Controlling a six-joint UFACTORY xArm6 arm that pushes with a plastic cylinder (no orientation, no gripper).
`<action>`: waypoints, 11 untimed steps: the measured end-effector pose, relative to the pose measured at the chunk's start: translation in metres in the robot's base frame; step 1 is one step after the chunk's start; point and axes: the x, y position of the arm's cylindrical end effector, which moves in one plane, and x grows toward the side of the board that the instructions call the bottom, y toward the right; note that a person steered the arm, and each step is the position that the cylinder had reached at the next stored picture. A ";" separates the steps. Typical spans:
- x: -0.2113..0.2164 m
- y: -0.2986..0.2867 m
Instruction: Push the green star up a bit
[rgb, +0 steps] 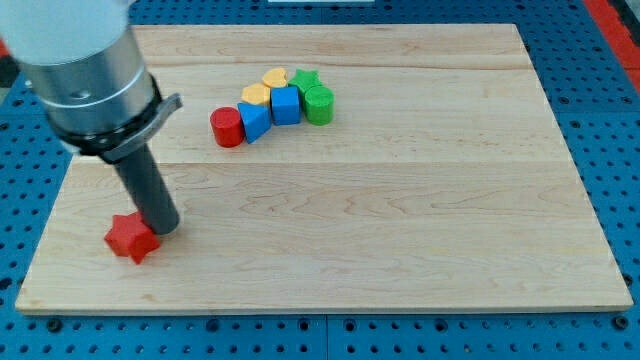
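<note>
The green star (304, 79) lies near the view's top centre, at the upper right of a tight cluster. It touches the yellow heart (275, 77) on its left and the green cylinder (319, 103) below it. My tip (165, 228) rests on the board far down at the view's lower left, touching the right side of a red star (131, 238). The tip is well apart from the green star.
The cluster also holds a yellow hexagon (255, 95), a blue cube (285, 105), a blue triangle (254, 122) and a red cylinder (227, 127). The wooden board (400, 220) lies on a blue pegboard. The arm's grey body (85, 60) fills the view's upper left.
</note>
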 end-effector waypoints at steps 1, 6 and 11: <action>0.000 -0.020; 0.069 0.078; 0.056 -0.108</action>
